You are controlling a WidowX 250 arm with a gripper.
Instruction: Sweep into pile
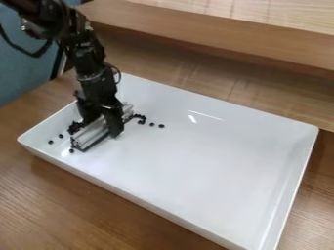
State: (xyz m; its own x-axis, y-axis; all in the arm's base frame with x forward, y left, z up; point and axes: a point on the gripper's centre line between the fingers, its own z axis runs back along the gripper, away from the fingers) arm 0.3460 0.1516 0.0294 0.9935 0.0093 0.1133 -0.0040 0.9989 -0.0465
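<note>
The gripper [103, 128] hangs down over the left part of the white tray [202, 161], shut on a silvery ribbed bar with a dark lower edge, the sweeping tool [93, 135]. The tool lies low at the tray floor, slanting from lower left to upper right. Small black pieces [140, 118] cluster at its upper right end, with a couple of loose ones [156, 125] just right of them. More black pieces [74, 128] bunch along its left side, and several single ones [60, 135] lie farther left and by its lower end.
Raised walls surround the tray, its near rim [143, 202] running diagonally across the brown wooden table [85, 210]. A wooden ledge [215, 36] stands behind the tray. Blue material [26, 63] is at the upper left, behind the arm.
</note>
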